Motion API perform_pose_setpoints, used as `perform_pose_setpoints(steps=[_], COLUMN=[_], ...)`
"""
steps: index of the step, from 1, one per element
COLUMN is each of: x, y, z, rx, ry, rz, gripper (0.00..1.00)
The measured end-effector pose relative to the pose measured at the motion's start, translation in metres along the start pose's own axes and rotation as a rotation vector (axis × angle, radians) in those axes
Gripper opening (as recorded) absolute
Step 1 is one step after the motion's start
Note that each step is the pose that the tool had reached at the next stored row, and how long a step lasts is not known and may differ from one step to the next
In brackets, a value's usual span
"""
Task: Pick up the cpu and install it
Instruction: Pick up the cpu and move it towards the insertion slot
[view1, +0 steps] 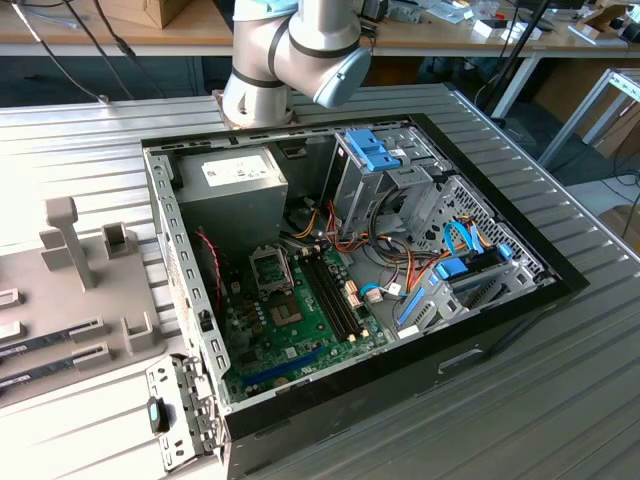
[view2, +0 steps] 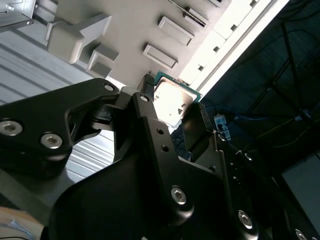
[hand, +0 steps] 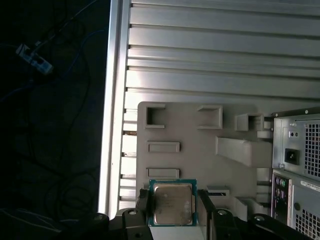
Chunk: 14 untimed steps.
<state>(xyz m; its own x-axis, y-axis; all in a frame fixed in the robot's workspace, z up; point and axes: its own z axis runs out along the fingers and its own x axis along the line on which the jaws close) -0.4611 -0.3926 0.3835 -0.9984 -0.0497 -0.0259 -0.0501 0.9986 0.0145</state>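
Silvery metal ringed by a thin green rim, the cpu (hand: 172, 206) sits pinched in the gripper (hand: 173, 199) in both wrist views. The black fingers (hand: 206, 212) are closed on two opposite edges of the chip, and its lid is turned toward the first wrist camera. The chip hangs in the air, well clear of the grey tray (hand: 190, 130), whose slots and posts lie far behind it on the ribbed table (hand: 225, 50). In the exterior view the arm (view1: 290, 50) rises at twelve o'clock from the open case (view1: 165, 230), and the tray lies at nine o'clock of the case. The socket (view1: 270, 266) on the green board (view1: 300, 335) sits a little toward ten o'clock from the case's centre. Its frame appears open with nothing seated in it, so the install is judged not yet done. The chip looks light, stiff and flat, and should not sag or bend in the hold. Its smooth lid and thin rim offer little purchase, though, so it could slip or tilt if squeezed off-centre. The underside, hidden here, probably carries fine contacts and should be reckoned fragile, easily spoiled by a knock or a skewed landing. The edges of the green rim, where the fingers bear, appear the right place to hold it, keeping the grip off both faces and the chip level.
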Motion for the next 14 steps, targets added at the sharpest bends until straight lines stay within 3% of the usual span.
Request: perform_pose_setpoints(steps=[9, 14], x=[-0.0001, -0.0040], y=[0.0000, -0.0002], z=[-0.0008, -0.0008], rx=[-0.0003, -0.0003], ry=[-0.0001, 0.0000], rz=[0.000, 0.000], gripper=[0.47, 0.47])
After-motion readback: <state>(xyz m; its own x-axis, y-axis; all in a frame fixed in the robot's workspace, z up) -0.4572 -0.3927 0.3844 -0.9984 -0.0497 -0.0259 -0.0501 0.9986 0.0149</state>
